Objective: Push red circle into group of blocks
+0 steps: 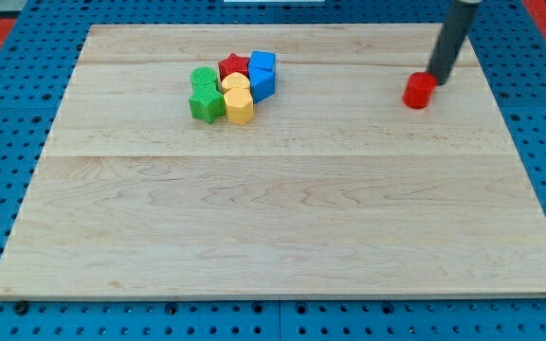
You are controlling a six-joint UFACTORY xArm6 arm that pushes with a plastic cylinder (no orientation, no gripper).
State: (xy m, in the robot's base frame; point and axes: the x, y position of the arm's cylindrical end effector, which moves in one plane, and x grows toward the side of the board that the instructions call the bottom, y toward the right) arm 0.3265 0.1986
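Near the board's top right corner, my tip (438,80) touches the red circle (420,91) from its upper right. No claw here, just a rod. The group — red star (234,65), blue blocks (263,75), yellow blocks (238,99), green blocks (205,94) — sits well apart, toward the top edge's left.

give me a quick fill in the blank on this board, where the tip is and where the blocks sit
My tip sits at the upper ____ side of the red circle.
The group of blocks lies toward the view's ____ of the red circle.
The star at the group's top is ____.

Missing words: right; left; red
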